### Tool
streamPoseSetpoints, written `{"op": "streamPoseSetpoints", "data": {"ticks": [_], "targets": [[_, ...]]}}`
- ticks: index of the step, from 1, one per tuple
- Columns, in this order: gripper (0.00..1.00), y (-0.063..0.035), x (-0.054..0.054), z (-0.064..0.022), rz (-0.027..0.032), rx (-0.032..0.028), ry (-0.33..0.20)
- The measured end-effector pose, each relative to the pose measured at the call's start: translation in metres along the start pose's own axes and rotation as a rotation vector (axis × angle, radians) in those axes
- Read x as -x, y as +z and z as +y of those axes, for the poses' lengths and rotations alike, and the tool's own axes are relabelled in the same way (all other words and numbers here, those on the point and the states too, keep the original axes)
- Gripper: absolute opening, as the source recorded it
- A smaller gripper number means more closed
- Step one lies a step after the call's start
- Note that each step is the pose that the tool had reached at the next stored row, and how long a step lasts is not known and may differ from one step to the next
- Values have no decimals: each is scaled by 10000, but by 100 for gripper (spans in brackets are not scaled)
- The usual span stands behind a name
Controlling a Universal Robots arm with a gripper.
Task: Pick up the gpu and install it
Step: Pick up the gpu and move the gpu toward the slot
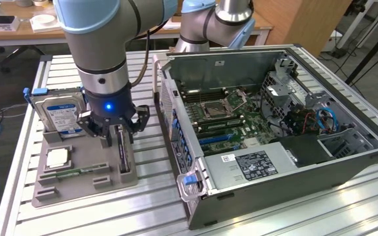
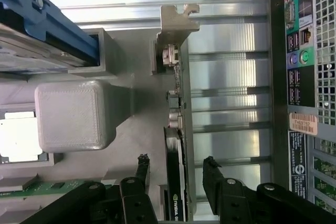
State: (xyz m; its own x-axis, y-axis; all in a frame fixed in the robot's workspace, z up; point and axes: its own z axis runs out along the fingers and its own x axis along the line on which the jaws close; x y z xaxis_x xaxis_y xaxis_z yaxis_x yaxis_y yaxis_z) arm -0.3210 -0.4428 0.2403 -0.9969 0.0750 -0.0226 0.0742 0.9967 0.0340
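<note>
1. The gripper hangs straight down from the arm at about 9 o'clock of the exterior view. Its jaws are spread wide, and the wrist view shows one finger on each side of the card with a gap on both sides. It grips nothing.
2. The computer case lies on its side at about 3 o'clock of the gripper, with its panel off and the motherboard exposed. No card stands in the expansion slots as far as can be seen.
3. The grey holder tray sits on the table below the gripper.
4. The hard drive stands in the tray at about 10 o'clock of the gripper.
5. The gpu stands on edge in a tray slot, directly between the open jaws. Its metal bracket is at the far end from the fingers.
6. The processor chip lies at about 8 o'clock of the gripper and the memory stick at about 7 o'clock.
7. Progress looks early. The gripper is lined up over the gpu, but the grasp, the lift and the installing are not yet done.
</note>
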Motion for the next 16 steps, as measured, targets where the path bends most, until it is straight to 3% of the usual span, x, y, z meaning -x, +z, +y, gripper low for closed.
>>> {"op": "streamPoseSetpoints", "data": {"ticks": [14, 16], "targets": [[52, 60, -4, -2, 2, -1, -8], [39, 61, -4, -2, 2, -1, -8]]}}
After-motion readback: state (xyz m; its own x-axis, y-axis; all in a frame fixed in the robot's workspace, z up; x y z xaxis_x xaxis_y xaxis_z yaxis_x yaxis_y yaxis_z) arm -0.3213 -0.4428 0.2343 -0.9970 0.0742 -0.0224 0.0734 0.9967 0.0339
